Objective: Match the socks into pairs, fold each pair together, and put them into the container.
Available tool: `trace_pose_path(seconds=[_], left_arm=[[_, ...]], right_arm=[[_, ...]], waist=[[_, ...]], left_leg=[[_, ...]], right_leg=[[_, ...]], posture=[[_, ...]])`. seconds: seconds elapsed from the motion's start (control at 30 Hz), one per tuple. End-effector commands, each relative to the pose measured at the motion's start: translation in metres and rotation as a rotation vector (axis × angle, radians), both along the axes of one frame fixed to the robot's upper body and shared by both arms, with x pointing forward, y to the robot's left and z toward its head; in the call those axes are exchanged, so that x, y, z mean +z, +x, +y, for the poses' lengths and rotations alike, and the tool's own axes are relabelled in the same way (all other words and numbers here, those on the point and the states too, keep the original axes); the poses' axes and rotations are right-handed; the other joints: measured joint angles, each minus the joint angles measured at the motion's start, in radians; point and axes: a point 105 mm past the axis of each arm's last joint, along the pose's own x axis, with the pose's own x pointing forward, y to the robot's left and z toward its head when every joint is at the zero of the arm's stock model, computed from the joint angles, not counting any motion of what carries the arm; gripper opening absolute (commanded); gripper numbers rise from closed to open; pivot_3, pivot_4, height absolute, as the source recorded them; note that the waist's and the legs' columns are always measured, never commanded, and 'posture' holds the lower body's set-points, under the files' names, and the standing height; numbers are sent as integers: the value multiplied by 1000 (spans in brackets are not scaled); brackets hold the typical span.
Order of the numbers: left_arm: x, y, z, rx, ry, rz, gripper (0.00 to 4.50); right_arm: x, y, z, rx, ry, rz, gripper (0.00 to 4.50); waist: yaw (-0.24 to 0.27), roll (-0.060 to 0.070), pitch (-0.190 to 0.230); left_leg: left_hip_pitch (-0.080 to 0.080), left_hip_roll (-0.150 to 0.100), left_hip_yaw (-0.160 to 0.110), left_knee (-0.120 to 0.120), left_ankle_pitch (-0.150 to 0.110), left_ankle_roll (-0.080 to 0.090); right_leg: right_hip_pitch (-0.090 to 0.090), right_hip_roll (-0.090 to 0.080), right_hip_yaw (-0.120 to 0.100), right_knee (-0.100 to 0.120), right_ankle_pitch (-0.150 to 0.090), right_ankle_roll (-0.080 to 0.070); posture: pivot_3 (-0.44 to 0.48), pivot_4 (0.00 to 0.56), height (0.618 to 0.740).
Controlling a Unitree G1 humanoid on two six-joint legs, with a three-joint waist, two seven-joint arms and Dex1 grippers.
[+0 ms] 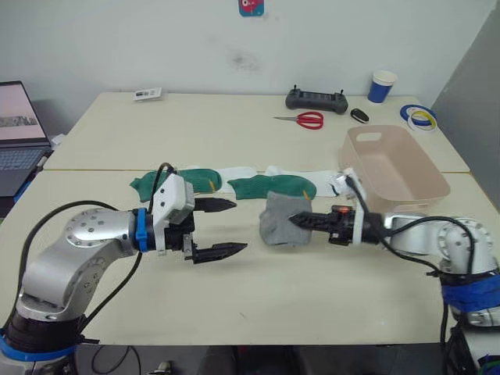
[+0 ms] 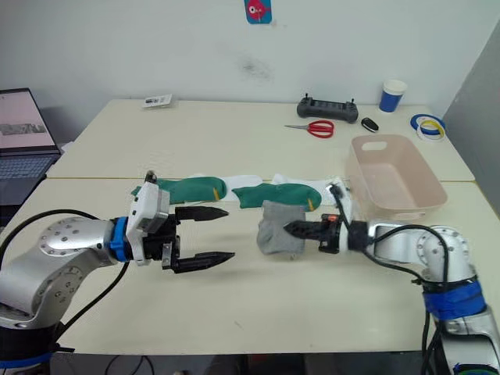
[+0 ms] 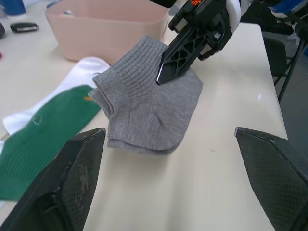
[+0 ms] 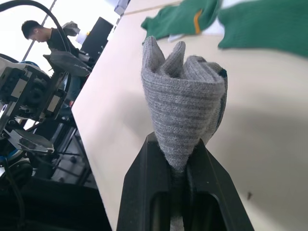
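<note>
A folded pair of grey socks (image 1: pixel 276 224) hangs in my right gripper (image 1: pixel 292 220), which is shut on its edge; the lower end hangs clear of the table. In the right wrist view the grey fabric (image 4: pixel 185 96) bunches between the fingers (image 4: pixel 144 168). My left gripper (image 1: pixel 237 226) stands open to the left of the grey pair, a short gap away, with nothing in it. Behind both lies a row of green socks (image 1: pixel 273 186) (image 1: pixel 199 178) and white socks (image 1: pixel 242 172). The pink container (image 1: pixel 406 187) stands at the right, behind my right arm.
Red-handled scissors (image 1: pixel 306 119), a black controller (image 1: pixel 316 99), a blue cup (image 1: pixel 382 86) and tape rolls (image 1: pixel 420 117) sit on the far table. A laptop (image 1: pixel 19 133) stands at the far left. A person (image 4: pixel 36 31) shows beyond the table.
</note>
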Motion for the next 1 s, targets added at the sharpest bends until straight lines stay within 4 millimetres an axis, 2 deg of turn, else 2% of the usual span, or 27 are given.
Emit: trace_pose_path(seconds=[0.03,0.1,0.2,0.27,0.4,0.5,0.57,0.7,0.9,1.0], left_arm=[[27,5,-12,-7,-56,-97,4486],[44,15,-23,-2,-107,-135,4486],[58,23,-36,-14,-136,-168,4486],[64,26,-46,-35,-137,-192,4486],[86,36,-69,-61,-195,-238,4486],[96,39,-84,-80,-216,-263,4486],[99,40,-93,-93,-226,-257,4486],[99,41,-100,-107,-214,-261,4486],[91,44,-102,-103,-177,-265,4486],[87,44,-102,-105,-165,-266,4486]], right_arm=[[47,7,-24,-44,-59,-243,0],[74,21,-46,-140,-95,-358,0],[99,36,-73,-252,-168,-469,0],[108,46,-92,-317,-253,-533,0],[116,78,-147,-501,-549,-682,0],[109,92,-172,-494,-794,-770,0],[103,100,-180,-451,-924,-810,0],[83,110,-183,-316,-1093,-836,0],[39,116,-195,-63,-1358,-813,0],[29,117,-201,5,-1412,-795,0]], waist=[[4,0,2],[12,0,3],[18,-1,3],[20,-1,3],[22,-1,3],[19,-1,3],[17,-1,3],[17,-1,3],[21,-1,3],[21,-1,3]], left_leg=[[0,0,0,0,0,0],[-1,-1,0,1,0,0],[-1,-1,1,2,0,0],[0,-1,1,2,0,0],[-1,-1,1,2,0,0],[-1,-2,3,2,0,0],[0,-2,4,1,2,-3],[0,-1,4,0,3,-4],[0,-2,3,1,3,-5],[0,-3,4,2,3,-5]], right_leg=[[0,0,0,0,0,0],[0,-1,0,0,0,0],[0,-1,0,-1,1,1],[0,-1,0,-1,1,1],[0,-1,0,-1,1,0],[0,-2,1,-1,1,0],[-1,-2,2,-1,2,-2],[-1,-2,2,0,2,-3],[-1,-3,1,0,2,-3],[0,-5,1,0,2,-3]], posture=[[0,150,740],[0,150,740],[0,150,740],[0,150,740],[0,150,740],[0,150,740],[0,150,740],[0,150,740],[0,150,740],[0,150,740]])
